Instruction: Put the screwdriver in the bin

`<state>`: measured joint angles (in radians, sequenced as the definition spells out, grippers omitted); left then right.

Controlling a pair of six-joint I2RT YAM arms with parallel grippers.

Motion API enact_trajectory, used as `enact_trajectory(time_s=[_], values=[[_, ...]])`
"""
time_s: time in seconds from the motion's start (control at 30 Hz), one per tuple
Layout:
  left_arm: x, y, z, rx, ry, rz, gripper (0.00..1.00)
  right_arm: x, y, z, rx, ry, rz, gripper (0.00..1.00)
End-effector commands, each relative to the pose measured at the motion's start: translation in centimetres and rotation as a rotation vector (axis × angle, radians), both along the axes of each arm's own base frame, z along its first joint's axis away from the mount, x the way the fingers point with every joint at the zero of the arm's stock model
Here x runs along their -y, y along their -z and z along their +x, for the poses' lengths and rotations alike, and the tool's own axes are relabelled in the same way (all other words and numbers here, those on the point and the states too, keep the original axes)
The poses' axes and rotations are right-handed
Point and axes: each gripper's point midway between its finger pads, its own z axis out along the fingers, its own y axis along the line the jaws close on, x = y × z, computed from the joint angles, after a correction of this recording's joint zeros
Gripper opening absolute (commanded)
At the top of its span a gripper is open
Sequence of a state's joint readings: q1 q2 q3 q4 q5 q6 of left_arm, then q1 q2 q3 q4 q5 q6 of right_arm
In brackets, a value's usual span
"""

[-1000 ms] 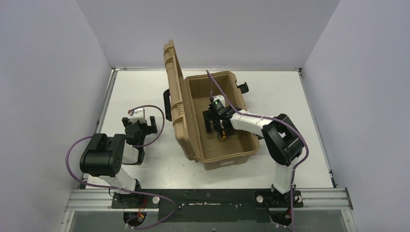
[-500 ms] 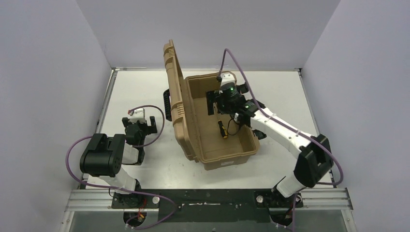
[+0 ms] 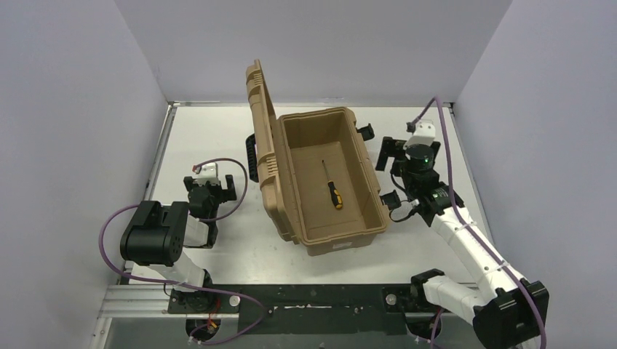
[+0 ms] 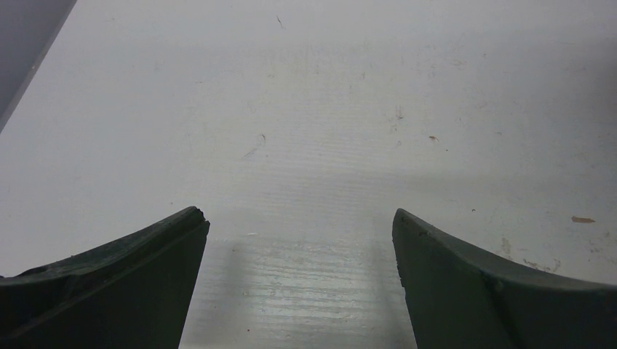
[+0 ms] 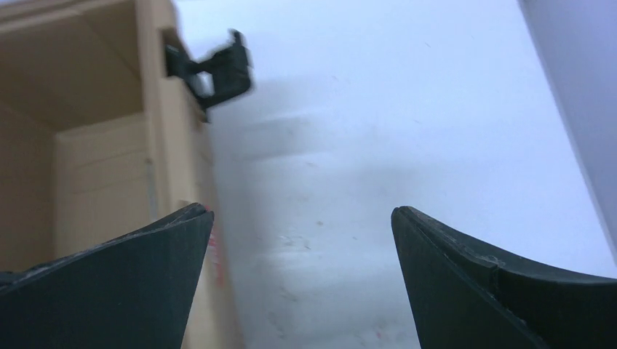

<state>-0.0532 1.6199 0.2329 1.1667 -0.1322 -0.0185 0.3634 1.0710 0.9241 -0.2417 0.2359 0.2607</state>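
Observation:
The screwdriver (image 3: 332,188), black-and-yellow handle and thin silver shaft, lies loose on the floor of the bin (image 3: 346,231), a tan case with its ribbed lid (image 3: 260,116) standing open on the left. My right gripper (image 3: 387,176) hangs open outside the bin's right wall, above the white table, with nothing between its fingers. In the right wrist view that gripper (image 5: 300,218) looks down on bare table, the bin's wall (image 5: 171,123) and a black latch (image 5: 218,65) at its left. My left gripper (image 3: 212,183) rests open over the table left of the bin, empty in its wrist view (image 4: 300,218).
The bin's black side handle (image 3: 252,156) juts toward the left arm. A second black latch (image 3: 366,132) sticks out on the bin's right side. Grey walls close in the white table (image 3: 218,131) on three sides.
My right gripper has opened, left the screwdriver on the bin's floor, and swung out over the right wall to the table beside the bin. The left arm has not moved.

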Motion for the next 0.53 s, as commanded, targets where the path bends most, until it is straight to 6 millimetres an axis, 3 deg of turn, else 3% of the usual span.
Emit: enact_trajectory(time_s=[0.0, 0.23, 0.33, 0.5], values=[[0.1, -2.0, 1.1, 0.075, -0.005, -0.011, 0.97, 4.8, 1.0, -0.1, 0.119, 0.138, -0.029, 1.0], [0.1, -2.1, 1.1, 0.075, -0.006, -0.009, 0.97, 7.9, 7.5, -1.5, 0.114, 0.217, -0.04, 1.0], [0.1, -2.0, 1.1, 0.071, -0.006, -0.009, 0.97, 8.0, 8.8, -1.8, 0.088, 0.22, -0.032, 1.0], [0.1, -2.1, 1.0, 0.078, -0.005, -0.011, 0.97, 8.0, 9.0, -2.0, 0.096, 0.213, -0.03, 1.0]])
